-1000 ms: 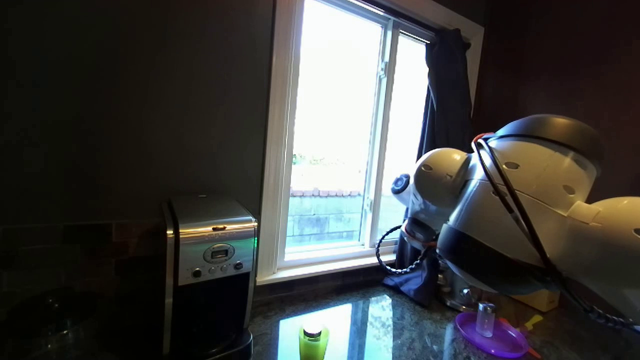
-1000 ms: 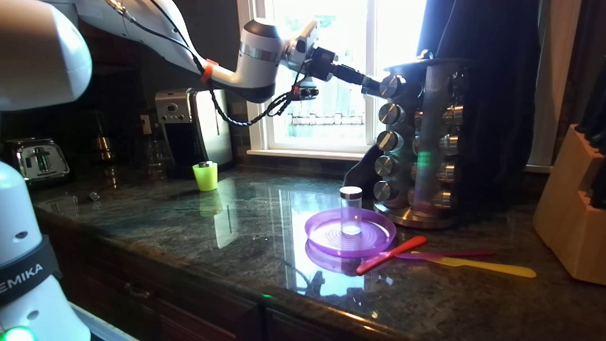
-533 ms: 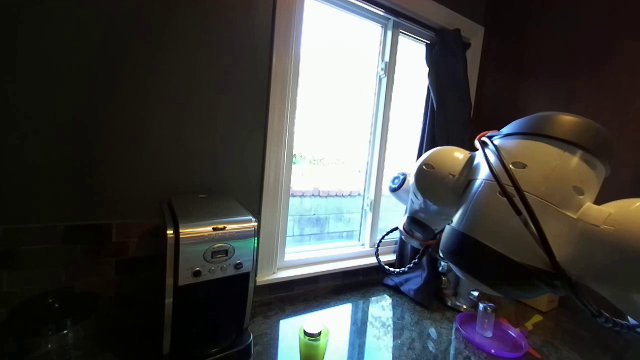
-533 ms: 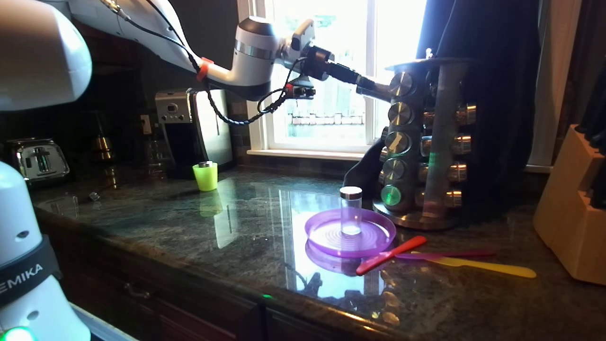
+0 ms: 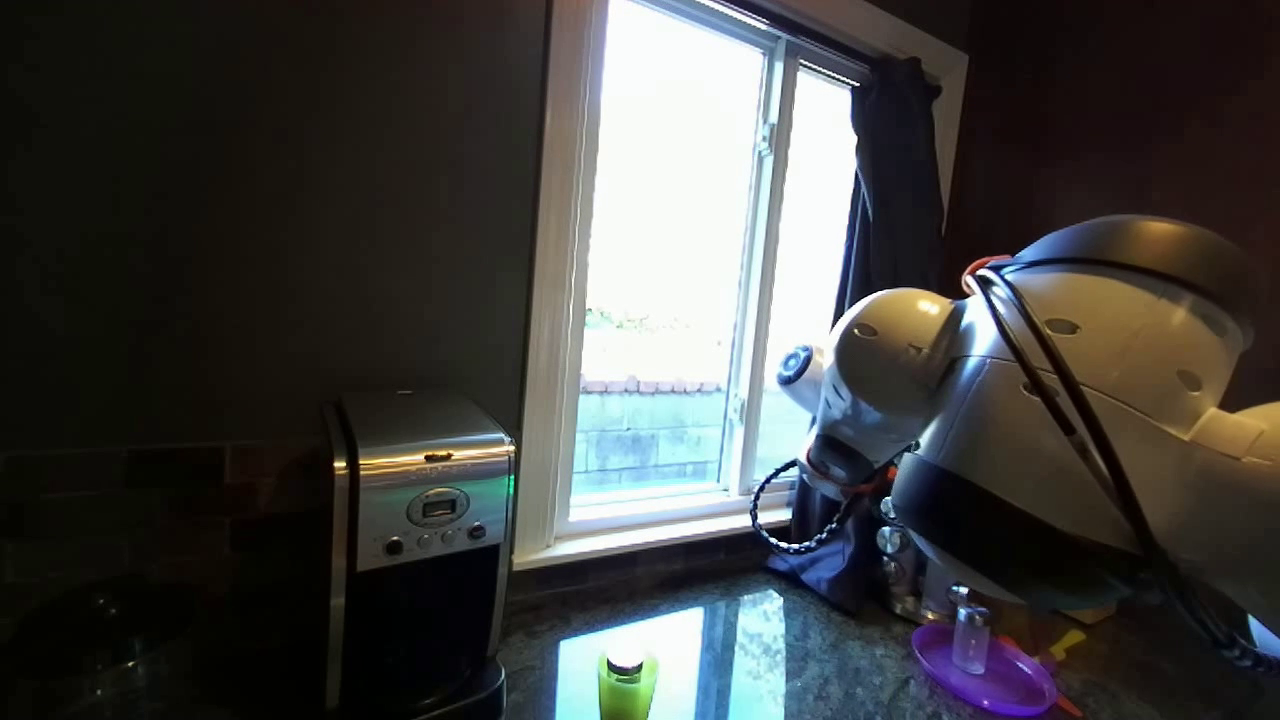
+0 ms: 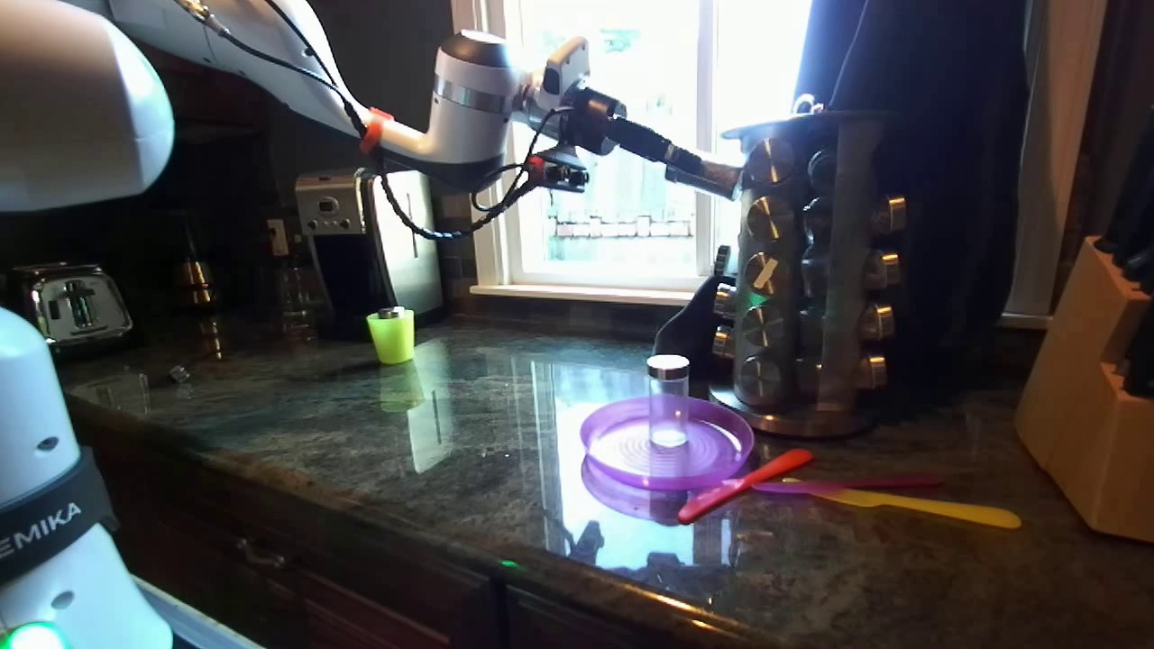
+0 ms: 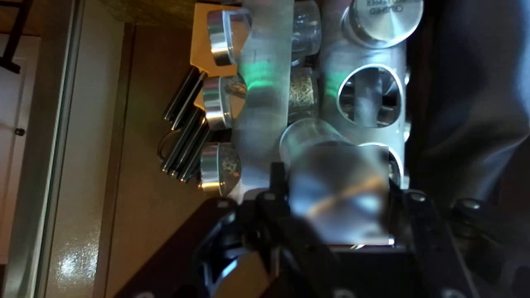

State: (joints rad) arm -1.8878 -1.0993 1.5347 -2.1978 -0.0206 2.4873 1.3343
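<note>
In the wrist view a clear glass jar (image 7: 308, 129) lies between the dark fingers (image 7: 278, 178), which press on it from both sides; a blurred patch covers its near end. My gripper (image 6: 709, 171) is shut on this jar, tilted slightly downward, close beside the top of the metal spice rack (image 6: 855, 270) in an exterior view. Lidded jars fill several of the rack's slots, and a round open hole (image 7: 369, 96) shows in its column. One silver lid (image 7: 385, 18) carries lettering, seen upside down. From the remaining exterior view the arm hides the gripper.
A purple plate (image 6: 597, 455) bears an upright jar (image 6: 668, 397) with a silver lid. Red (image 6: 748, 487) and yellow (image 6: 947, 509) knives lie beside it. A green cup (image 6: 390, 339) stands near the coffee maker (image 5: 430, 530). The knife block (image 6: 1091, 397) is right of the rack.
My gripper has drawn back leftward and slightly down from the rack, the jar now showing at its fingertips. The rack has turned, shifting its lids. Plate, knives and cup stay put.
</note>
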